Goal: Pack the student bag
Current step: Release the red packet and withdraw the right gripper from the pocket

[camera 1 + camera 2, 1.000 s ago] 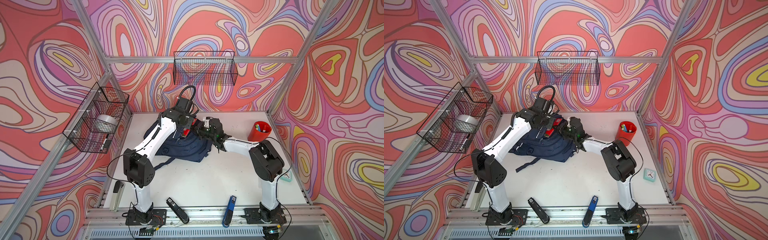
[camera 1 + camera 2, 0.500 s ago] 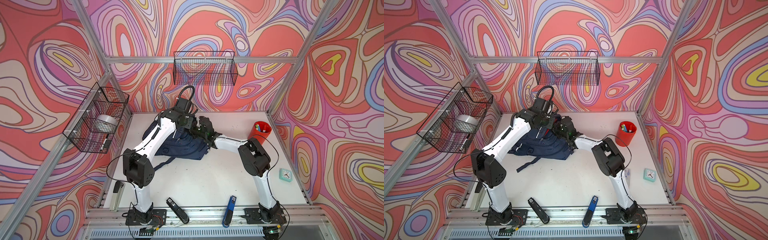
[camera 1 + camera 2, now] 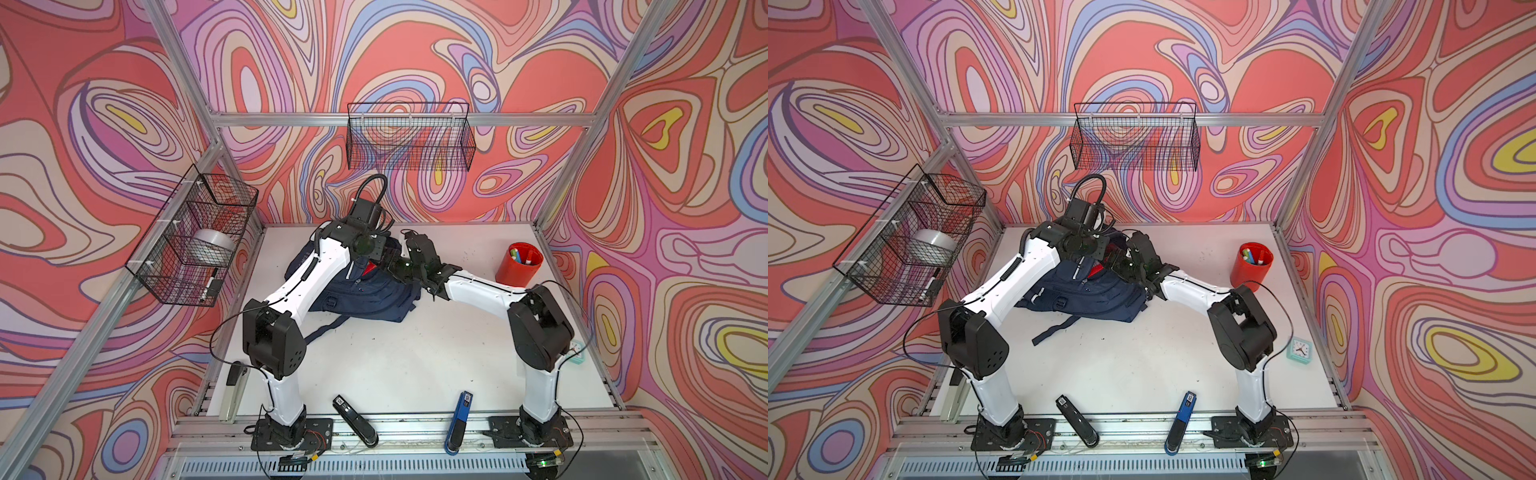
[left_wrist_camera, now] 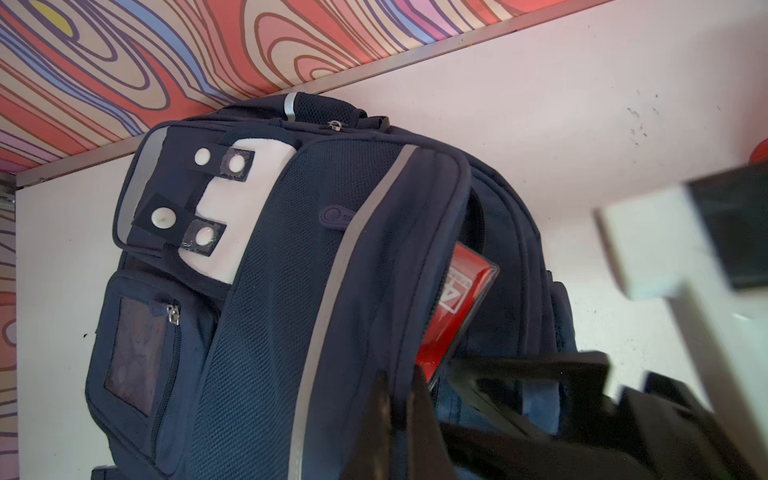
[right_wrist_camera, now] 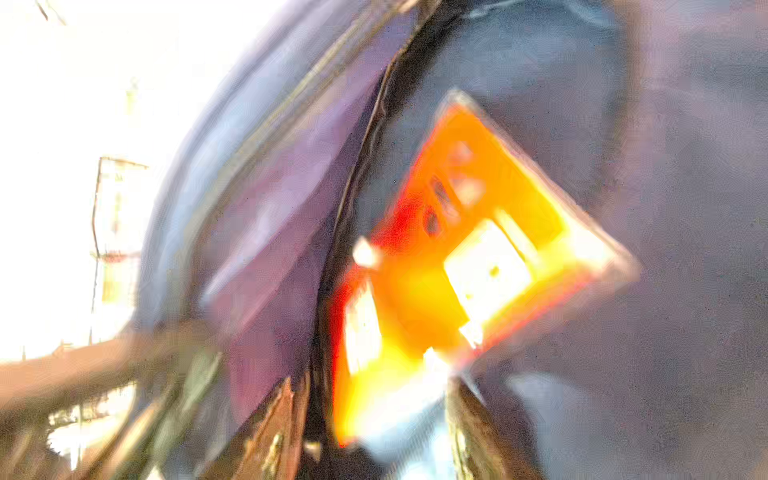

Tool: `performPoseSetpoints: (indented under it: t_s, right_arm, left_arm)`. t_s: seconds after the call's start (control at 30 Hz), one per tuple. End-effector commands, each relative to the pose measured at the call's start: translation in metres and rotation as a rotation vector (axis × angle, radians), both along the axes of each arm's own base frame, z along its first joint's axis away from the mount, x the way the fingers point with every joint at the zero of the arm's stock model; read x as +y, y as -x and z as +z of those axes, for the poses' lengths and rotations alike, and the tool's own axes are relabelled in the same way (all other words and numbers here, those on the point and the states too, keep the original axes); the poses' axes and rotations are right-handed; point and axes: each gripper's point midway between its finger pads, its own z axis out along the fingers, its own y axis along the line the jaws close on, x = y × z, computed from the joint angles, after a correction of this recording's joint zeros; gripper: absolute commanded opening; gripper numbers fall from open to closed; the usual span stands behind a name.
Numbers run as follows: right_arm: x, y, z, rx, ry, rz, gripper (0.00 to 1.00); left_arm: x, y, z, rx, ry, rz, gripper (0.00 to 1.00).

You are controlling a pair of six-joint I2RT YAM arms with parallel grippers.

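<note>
The student bag (image 3: 365, 297) (image 3: 1088, 293), a navy backpack with a white patch (image 4: 245, 195), lies at the back of the table with its main opening gaping. My left gripper (image 4: 399, 376) is shut on the fabric edge of that opening and holds it up. A flat red packet (image 4: 459, 299) (image 5: 457, 249) sticks partly out of the opening. My right gripper (image 5: 376, 411) (image 3: 388, 259) is at the opening, jaws apart, with the packet's lower edge between the fingers; the view is blurred and contact is unclear.
A red cup (image 3: 519, 266) of markers stands at the back right. A black stapler (image 3: 355, 419) and a blue stapler (image 3: 457, 419) lie at the front edge, a grey one (image 3: 232, 386) at the left. A small clock (image 3: 1300, 351) sits by the right wall. Wire baskets (image 3: 409, 137) hang on the walls.
My right gripper pushed the red packet into the bag's opening, then its jaws came apart and the arm drew back a little to the right. The left gripper kept its hold.
</note>
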Motion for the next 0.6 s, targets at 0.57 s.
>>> performPoseSetpoints:
  t_s: [0.57]
  right_arm:
    - [-0.064,-0.002,0.028,-0.167,0.256,0.076,0.36]
  left_arm:
    - [0.033,0.015,0.029,0.005,0.258,0.12,0.26]
